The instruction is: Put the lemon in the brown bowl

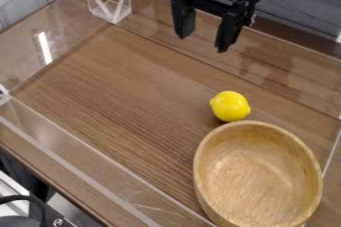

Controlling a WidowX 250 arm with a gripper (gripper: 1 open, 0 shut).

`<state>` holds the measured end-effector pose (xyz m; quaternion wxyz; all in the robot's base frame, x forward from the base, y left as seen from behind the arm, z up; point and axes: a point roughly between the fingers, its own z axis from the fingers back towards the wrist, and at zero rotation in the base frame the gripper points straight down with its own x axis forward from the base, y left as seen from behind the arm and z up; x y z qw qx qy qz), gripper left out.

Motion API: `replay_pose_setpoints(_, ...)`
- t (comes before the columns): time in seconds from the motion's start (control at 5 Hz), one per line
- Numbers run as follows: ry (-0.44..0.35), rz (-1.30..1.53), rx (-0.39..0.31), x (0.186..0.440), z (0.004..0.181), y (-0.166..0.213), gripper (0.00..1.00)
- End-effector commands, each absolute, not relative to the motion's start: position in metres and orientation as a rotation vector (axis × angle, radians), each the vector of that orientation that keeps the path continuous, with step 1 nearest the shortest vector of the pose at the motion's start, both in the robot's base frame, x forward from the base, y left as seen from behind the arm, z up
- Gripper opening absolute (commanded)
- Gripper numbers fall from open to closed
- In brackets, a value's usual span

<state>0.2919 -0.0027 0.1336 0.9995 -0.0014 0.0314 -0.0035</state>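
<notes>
The lemon [230, 106] is small, bright yellow and oval. It lies on the wooden table just beyond the far rim of the brown bowl. The brown bowl [213, 153] is large, round and light wood with a thick rim; it sits at the front right and holds nothing. My gripper [202, 34] is black and hangs at the top centre, above and behind the lemon and well apart from it. Its fingers [226, 32] are spread and nothing is between them.
Clear plastic walls [60, 42] surround the wooden table [107, 102] on the left, back and front. A small clear folded stand [110, 4] sits at the back left. The table's front edge runs across the lower left corner.
</notes>
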Motion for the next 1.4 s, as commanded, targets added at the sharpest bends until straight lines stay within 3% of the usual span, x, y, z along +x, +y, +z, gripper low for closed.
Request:
replay_pose_setpoints(0.0,0.062,-0.013,-0.006,0.292,0.128,-0.005,1.00)
replay_pose_setpoints(1.2,0.019,-0.051,-0.025,0.291,0.125,-0.021,1.00)
